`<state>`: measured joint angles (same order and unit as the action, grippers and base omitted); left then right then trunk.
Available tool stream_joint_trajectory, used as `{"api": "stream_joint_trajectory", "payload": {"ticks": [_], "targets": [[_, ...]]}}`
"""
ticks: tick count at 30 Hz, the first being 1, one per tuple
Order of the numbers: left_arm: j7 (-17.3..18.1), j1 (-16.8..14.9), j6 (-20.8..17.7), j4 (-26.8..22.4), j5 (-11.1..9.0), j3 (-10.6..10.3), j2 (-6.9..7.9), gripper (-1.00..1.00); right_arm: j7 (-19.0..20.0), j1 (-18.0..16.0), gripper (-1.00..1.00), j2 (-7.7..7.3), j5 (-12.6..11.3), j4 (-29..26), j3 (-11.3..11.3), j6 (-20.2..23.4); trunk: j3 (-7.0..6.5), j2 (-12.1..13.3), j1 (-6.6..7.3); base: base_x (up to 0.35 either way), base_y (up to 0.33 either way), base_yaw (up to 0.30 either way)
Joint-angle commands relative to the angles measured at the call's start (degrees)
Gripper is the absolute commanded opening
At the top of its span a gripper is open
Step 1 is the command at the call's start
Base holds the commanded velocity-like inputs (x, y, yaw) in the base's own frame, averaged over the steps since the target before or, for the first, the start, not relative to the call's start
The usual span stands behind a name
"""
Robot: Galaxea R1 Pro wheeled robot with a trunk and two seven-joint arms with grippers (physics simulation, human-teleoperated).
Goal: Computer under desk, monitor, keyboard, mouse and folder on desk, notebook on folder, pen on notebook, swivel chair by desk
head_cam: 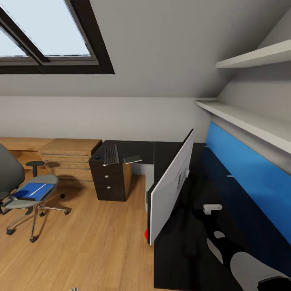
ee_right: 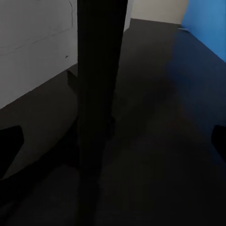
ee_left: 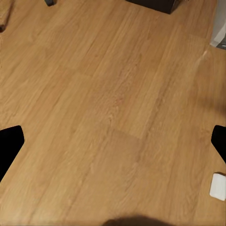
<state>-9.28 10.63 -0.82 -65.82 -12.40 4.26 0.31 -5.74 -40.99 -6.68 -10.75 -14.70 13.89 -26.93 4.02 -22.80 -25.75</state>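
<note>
On the dark surface (head_cam: 169, 250) stand one monitor (head_cam: 171, 188) and, at eleven o'clock, one keyboard (head_cam: 110, 154); one blue folder (head_cam: 33, 190) lies on the single swivel chair (head_cam: 24, 194). Both jaws gape apart.

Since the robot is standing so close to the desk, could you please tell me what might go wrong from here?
1. The monitor stands at the desk edge, screen facing outward; a careless arm swing near its stand could perhaps tip it off.
2. The folder lies loose on the swivel chair; pushing the chair first might slide it off.
3. The keyboard lies near the far desk edge, so nudging it may drop it.
</note>
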Motion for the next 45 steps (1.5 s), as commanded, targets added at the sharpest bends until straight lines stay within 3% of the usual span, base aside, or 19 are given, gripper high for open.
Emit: {"api": "stream_joint_trajectory", "payload": {"ticks": [1,5,14,21,34,45], "targets": [[-0.2,0.0,-0.1,-0.1,-0.5,0.3,0.00,1.00,-0.5,-0.1,1.00,-0.02,-0.5,0.2,0.5,0.0,0.11,-0.1,-0.04,0.000,0.000,0.000],[-0.2,0.0,-0.1,0.0,-0.5,0.9,-0.03,1.00,-2.7,-0.1,1.00,-0.01,-0.6,0.4,0.4,0.8,0.11,-0.1,-0.04,0.000,0.000,0.000],[-0.2,0.0,-0.1,0.0,-0.5,1.1,-0.07,1.00,-4.9,-2.5,1.00,0.41,-0.7,0.1,0.3,11.9,0.11,-0.1,-0.04,0.000,0.000,0.000],[-0.2,0.0,0.0,0.0,-0.5,1.1,-0.18,1.00,-5.1,-4.2,1.00,0.67,-0.7,0.1,0.3,15.4,0.11,-0.1,-0.04,0.000,0.000,0.000],[-0.1,0.0,0.1,0.0,-0.5,1.1,-0.21,1.00,-5.1,-4.6,1.00,0.78,-0.8,0.7,0.3,15.7,0.11,-0.1,-0.04,0.000,0.000,0.000],[-0.1,0.0,0.1,0.0,-0.4,1.1,-0.22,1.00,-5.1,-4.6,1.00,0.96,-0.8,0.7,0.4,10.2,0.11,-0.1,-0.04,0.000,0.000,0.000]]}}
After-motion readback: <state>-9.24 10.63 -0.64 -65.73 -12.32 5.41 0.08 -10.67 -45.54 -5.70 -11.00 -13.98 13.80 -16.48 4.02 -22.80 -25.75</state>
